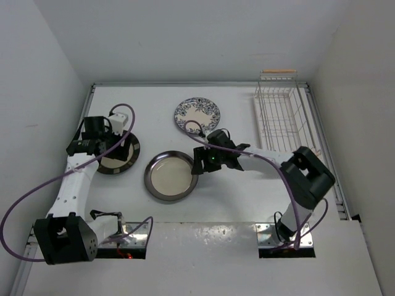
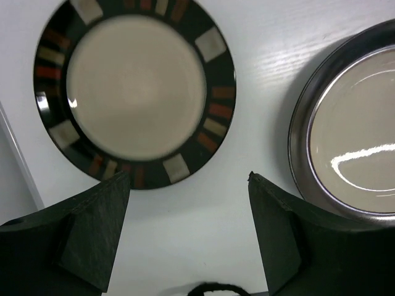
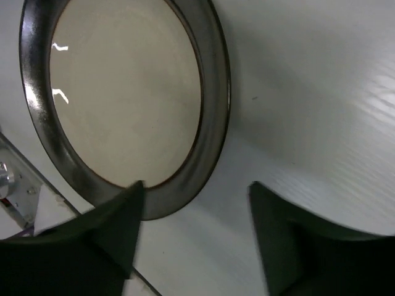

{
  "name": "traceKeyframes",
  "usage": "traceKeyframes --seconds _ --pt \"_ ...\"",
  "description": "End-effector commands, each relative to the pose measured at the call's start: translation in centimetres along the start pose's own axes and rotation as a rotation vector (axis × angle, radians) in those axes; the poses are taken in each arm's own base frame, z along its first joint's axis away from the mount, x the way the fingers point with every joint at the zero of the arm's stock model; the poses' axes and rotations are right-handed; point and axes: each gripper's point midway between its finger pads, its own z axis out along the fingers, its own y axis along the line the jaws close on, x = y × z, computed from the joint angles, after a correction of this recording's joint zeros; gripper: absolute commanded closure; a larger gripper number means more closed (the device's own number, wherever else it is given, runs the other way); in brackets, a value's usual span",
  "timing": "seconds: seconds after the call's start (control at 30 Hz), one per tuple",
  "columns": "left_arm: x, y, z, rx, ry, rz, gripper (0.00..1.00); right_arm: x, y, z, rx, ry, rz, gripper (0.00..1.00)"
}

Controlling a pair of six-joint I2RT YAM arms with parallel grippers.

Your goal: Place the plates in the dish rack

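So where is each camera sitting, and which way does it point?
Top external: above and behind the bases, looking down at the table, three plates and dish rack; left arm and right arm show.
Left wrist: on the left arm, looking down at the dark patterned plate; left fingers open at bottom.
Right wrist: on the right arm, looking down at the grey-rimmed plate; right fingers open at bottom.
Shared: the grey-rimmed plate appears in all three views.

The dark striped plate (image 1: 121,162) is half hidden beneath the left arm (image 1: 79,161) in the top view; the grey-rimmed plate (image 2: 352,123) is cut off by both wrist views' edges.
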Motion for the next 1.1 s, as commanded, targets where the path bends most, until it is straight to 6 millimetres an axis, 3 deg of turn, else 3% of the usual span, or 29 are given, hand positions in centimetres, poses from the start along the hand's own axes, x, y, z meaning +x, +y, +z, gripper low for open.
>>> traceKeyframes --seconds 0.0,0.1,0.13,0.2,0.37,0.4,0.47,0.5,0.6,0.63,0.67,0.7,0.73,0.83,0.87,0.9,0.93,0.97,1.0,1.03,1.07 --pt "-0.4 1.1 -1.2 -0.060 -0.060 -0.057 0.19 -1.2 3.2 1.8 -0.170 -0.023 0.137 0.43" --pt "-0.3 0.5 -1.4 -0.039 -0.084 -0.053 0.19 0.2 1.7 4.2 -0.162 -0.010 0.245 0.50" --pt "-0.8 0.4 -1.7 -0.038 -0.108 -0.049 0.19 1.8 1.0 5.2 -0.154 0.032 0.297 0.52" --pt "-0.1 0.3 -1.4 -0.029 -0.105 -0.056 0.19 1.4 1.3 5.5 -0.194 0.026 0.337 0.58" --pt "0.3 0.2 -1.4 -0.030 -0.114 -0.070 0.18 1.3 2.1 5.6 -0.254 0.008 0.359 0.92" --pt "0.3 0.2 -1.4 -0.030 -0.114 -0.070 0.18 0.8 1.6 5.1 -0.243 -0.015 0.365 0.99" --pt "0.5 0.1 -1.4 -0.030 -0.114 -0.070 0.18 0.0 1.7 3.6 -0.241 -0.038 0.350 1.00" --pt "0.3 0.2 -1.4 -0.032 -0.122 -0.069 0.18 -2.5 2.4 1.4 -0.265 -0.121 0.308 1.00" --pt "0.3 0.2 -1.4 -0.032 -0.122 -0.069 0.18 -5.5 2.2 -1.6 -0.215 -0.185 0.203 1.00" --pt "0.3 0.2 -1.4 -0.032 -0.122 -0.069 0.18 -7.3 2.6 -4.8 -0.184 -0.251 0.121 1.00" --pt "0.3 0.2 -1.4 -0.032 -0.122 -0.069 0.18 -10.6 3.3 -7.2 -0.149 -0.323 0.035 1.00" --pt "0.3 0.2 -1.4 -0.032 -0.122 -0.069 0.18 -11.6 2.8 -9.7 -0.106 -0.350 -0.015 1.00" --pt "0.3 0.2 -1.4 -0.032 -0.122 -0.069 0.18 -14.6 3.7 -13.2 -0.089 -0.456 -0.060 1.00" --pt "0.4 0.5 -1.5 -0.039 -0.121 -0.075 0.18 -20.8 1.1 -23.6 0.093 -0.670 -0.118 1.00" --pt "0.4 0.5 -1.5 -0.039 -0.121 -0.075 0.18 -21.0 0.2 -25.7 0.159 -0.688 -0.174 1.00" --pt "0.4 0.5 -1.5 -0.039 -0.121 -0.075 0.18 -22.8 -1.5 -29.4 0.242 -0.764 -0.176 1.00" --pt "0.3 0.5 -1.7 -0.042 -0.130 -0.073 0.18 -23.4 -3.5 -32.2 0.385 -0.818 -0.164 1.00" --pt "0.3 0.5 -1.7 -0.042 -0.130 -0.073 0.18 -23.9 -4.1 -35.5 0.491 -0.851 -0.243 1.00" --pt "0.3 0.5 -1.7 -0.042 -0.130 -0.073 0.18 -24.1 -5.2 -37.1 0.568 -0.873 -0.253 1.00" --pt "0.3 0.5 -1.7 -0.042 -0.130 -0.073 0.18 -23.7 -8.6 -40.7 0.764 -0.906 -0.198 1.00" --pt "0.1 0.6 -1.7 -0.045 -0.138 -0.072 0.18 -23.8 -9.8 -43.4 0.908 -0.916 -0.266 1.00"
